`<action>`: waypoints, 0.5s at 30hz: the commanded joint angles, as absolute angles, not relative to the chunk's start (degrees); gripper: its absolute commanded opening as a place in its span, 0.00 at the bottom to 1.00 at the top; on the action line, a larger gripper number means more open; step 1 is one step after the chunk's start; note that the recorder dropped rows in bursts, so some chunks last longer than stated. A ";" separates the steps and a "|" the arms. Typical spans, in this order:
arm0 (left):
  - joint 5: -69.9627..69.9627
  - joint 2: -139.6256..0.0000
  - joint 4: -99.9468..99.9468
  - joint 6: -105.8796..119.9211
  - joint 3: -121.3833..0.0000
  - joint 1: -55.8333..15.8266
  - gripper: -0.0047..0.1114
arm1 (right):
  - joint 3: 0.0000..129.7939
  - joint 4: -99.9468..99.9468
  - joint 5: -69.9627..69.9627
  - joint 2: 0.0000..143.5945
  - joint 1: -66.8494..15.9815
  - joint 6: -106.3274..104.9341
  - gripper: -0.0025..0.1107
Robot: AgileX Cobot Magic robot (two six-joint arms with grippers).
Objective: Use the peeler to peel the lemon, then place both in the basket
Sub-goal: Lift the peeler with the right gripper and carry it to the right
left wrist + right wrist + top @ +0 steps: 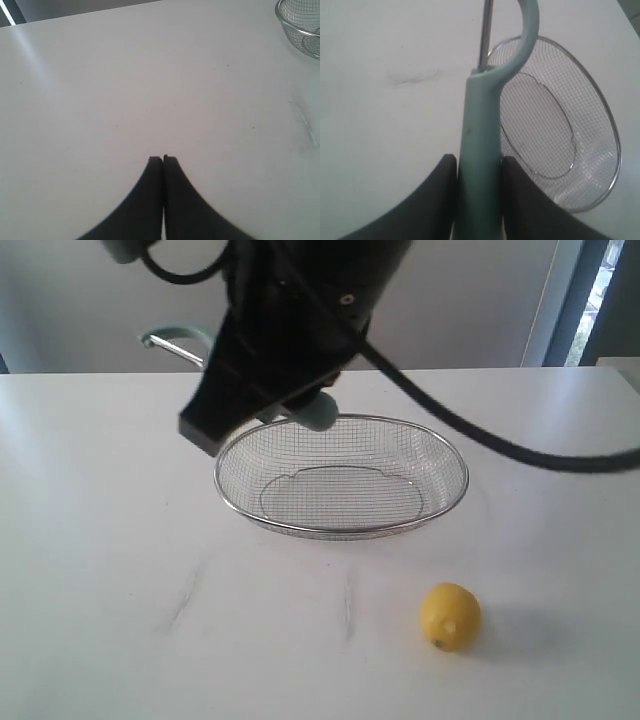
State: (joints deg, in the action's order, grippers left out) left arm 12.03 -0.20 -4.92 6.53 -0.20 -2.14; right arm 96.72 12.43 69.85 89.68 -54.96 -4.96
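The yellow lemon lies on the white table, in front of the basket and to its right, with nothing touching it. The wire-mesh basket stands empty in the middle, also seen in the right wrist view and at the edge of the left wrist view. My right gripper is shut on the pale teal handle of the peeler, held above the basket's far left rim. The peeler's looped head sticks out left of the black arm. My left gripper is shut and empty over bare table.
The black right arm and its cable hang across the back of the basket. Faint scuff marks show on the tabletop in front of the basket. The table's far edge meets a wall.
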 commanded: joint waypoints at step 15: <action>11.99 0.00 -5.29 6.39 0.00 -2.45 0.04 | 60.08 12.28 66.70 60.51 -42.20 1.80 0.02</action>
